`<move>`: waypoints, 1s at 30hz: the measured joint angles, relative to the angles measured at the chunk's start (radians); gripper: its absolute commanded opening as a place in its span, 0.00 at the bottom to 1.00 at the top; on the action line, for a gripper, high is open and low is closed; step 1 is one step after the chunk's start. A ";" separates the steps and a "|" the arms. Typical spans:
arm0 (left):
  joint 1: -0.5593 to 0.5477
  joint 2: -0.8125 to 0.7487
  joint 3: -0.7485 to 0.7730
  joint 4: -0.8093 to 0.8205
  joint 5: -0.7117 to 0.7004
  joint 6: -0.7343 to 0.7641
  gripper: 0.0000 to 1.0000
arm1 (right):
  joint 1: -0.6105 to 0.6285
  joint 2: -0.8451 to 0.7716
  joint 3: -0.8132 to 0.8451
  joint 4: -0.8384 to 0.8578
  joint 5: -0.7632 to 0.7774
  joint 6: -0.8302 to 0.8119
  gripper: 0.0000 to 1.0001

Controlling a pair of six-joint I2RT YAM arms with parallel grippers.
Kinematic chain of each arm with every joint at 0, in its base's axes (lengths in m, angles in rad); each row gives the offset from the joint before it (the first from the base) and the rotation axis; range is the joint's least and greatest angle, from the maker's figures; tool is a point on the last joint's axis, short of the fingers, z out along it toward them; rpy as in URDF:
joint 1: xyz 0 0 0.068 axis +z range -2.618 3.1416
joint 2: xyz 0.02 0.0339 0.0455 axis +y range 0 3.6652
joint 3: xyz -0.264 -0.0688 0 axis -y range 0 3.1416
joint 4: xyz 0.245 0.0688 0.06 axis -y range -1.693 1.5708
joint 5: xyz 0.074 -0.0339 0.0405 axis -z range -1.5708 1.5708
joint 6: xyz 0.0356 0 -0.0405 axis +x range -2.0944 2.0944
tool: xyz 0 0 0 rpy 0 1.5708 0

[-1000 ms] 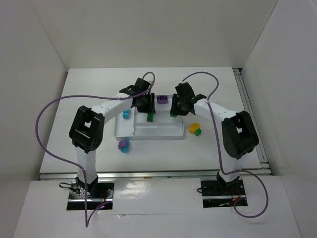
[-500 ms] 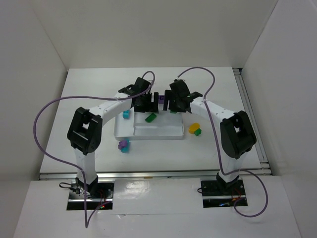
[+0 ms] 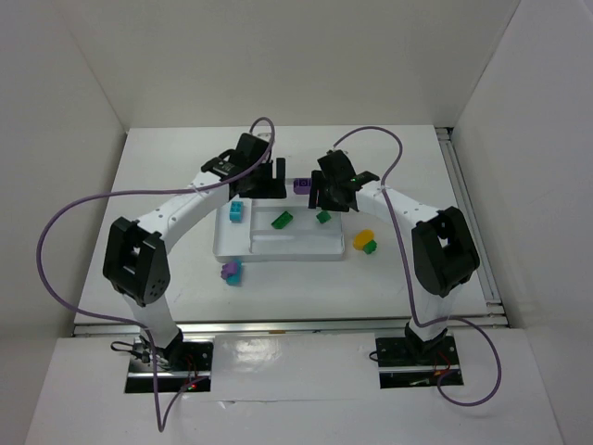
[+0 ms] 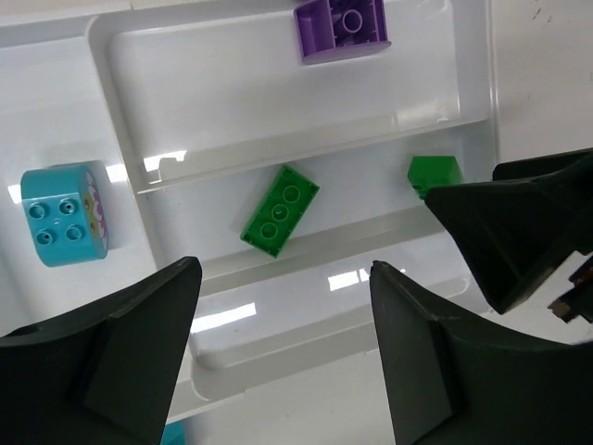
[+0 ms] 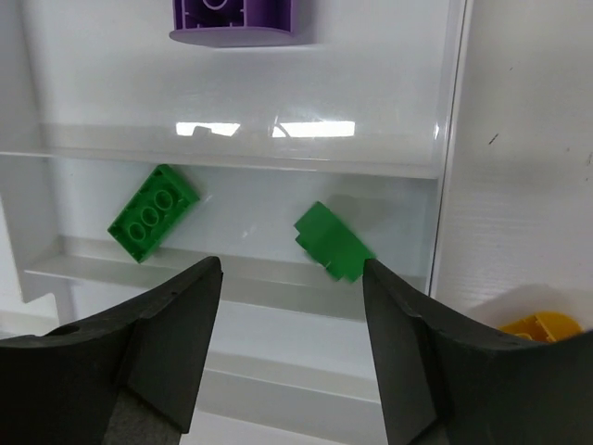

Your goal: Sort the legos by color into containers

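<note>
The white tray [image 3: 278,256] holds two green legos, one [image 3: 282,220] [image 4: 280,210] [image 5: 153,212] left of the other [image 3: 323,217] [image 4: 434,172] [image 5: 334,242], in the same middle strip. A purple lego [image 3: 302,185] [image 4: 341,26] [image 5: 236,17] lies in the far strip. A teal lego [image 3: 236,212] [image 4: 65,215] sits in the left section. My left gripper [image 3: 269,181] [image 4: 283,269] hovers open over the tray, holding nothing. My right gripper [image 3: 331,197] [image 5: 292,264] is open above the tray's right end, also with nothing in it.
Outside the tray, a purple and a teal lego [image 3: 230,272] lie together at its front left. A yellow lego [image 3: 362,238] [image 5: 536,326] and a green one [image 3: 371,247] lie at its right. The right gripper's fingers [image 4: 519,222] show at the left wrist view's right edge.
Both grippers have opened and each let go of a green lego, which now lie in the tray's middle strip. The left gripper has risen.
</note>
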 measured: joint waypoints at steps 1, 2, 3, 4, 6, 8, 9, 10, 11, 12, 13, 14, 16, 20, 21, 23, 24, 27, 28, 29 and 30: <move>0.001 -0.011 0.000 -0.003 -0.002 0.000 0.85 | 0.000 0.000 0.000 0.000 0.000 -0.003 0.70; 0.001 -0.020 0.000 -0.003 -0.004 0.000 0.85 | 0.000 0.000 0.000 -0.001 0.000 -0.003 0.73; 0.002 -0.029 0.000 -0.003 -0.006 0.000 0.85 | 0.000 0.000 0.000 -0.002 0.000 -0.002 0.73; 0.003 -0.035 0.000 -0.003 -0.006 0.000 0.85 | 0.000 0.000 0.000 -0.004 0.000 -0.002 0.73; 0.008 -0.047 0.000 -0.007 -0.006 0.002 0.85 | 0.000 0.000 0.000 -0.009 0.000 -0.003 0.73; 0.010 -0.056 0.000 -0.013 -0.006 0.003 0.85 | 0.000 -0.001 0.000 -0.016 0.009 -0.004 0.70; 0.011 -0.059 0.000 -0.015 -0.006 0.003 0.85 | 0.000 -0.005 -0.002 -0.018 0.016 -0.003 0.70; 0.011 -0.062 0.000 -0.019 -0.006 0.004 0.85 | -0.003 -0.015 -0.010 -0.018 0.023 -0.002 0.69; 0.011 -0.066 0.000 -0.023 -0.006 0.004 0.85 | -0.008 -0.036 -0.024 -0.019 0.030 -0.002 0.69; 0.011 -0.069 0.000 -0.027 -0.006 0.005 0.85 | -0.013 -0.067 -0.046 -0.021 0.035 0.000 0.69; 0.011 -0.075 0.000 -0.031 -0.006 0.005 0.85 | -0.023 -0.106 -0.071 -0.025 0.040 0.000 0.69; 0.011 -0.082 0.000 -0.034 -0.006 0.006 0.85 | -0.037 -0.144 -0.093 -0.032 0.047 0.002 0.67; 0.012 -0.098 0.000 -0.037 -0.005 0.006 0.85 | -0.077 -0.222 -0.134 -0.040 0.068 0.002 0.67; 0.012 -0.131 0.000 -0.040 -0.001 0.006 0.85 | -0.152 -0.333 -0.209 -0.063 0.101 -0.006 0.69; 0.012 -0.135 0.000 -0.040 0.001 0.006 0.85 | -0.159 -0.344 -0.229 -0.069 0.102 -0.012 0.69; 0.011 -0.138 0.000 -0.040 0.003 0.008 0.84 | -0.162 -0.348 -0.266 -0.092 0.097 -0.033 0.70; 0.011 -0.138 0.000 -0.040 0.004 0.011 0.84 | -0.160 -0.347 -0.285 -0.106 0.092 -0.048 0.70; 0.011 -0.138 0.000 -0.048 0.010 0.024 0.84 | -0.159 -0.348 -0.328 -0.156 0.075 -0.091 0.72; 0.011 -0.138 0.000 -0.048 0.013 0.025 0.84 | -0.159 -0.348 -0.335 -0.177 0.072 -0.106 0.72; 0.011 -0.138 0.000 -0.049 0.015 0.026 0.84 | -0.159 -0.348 -0.336 -0.195 0.072 -0.118 0.72; 0.011 -0.138 0.000 -0.052 0.019 0.026 0.84 | -0.159 -0.348 -0.336 -0.207 0.076 -0.131 0.72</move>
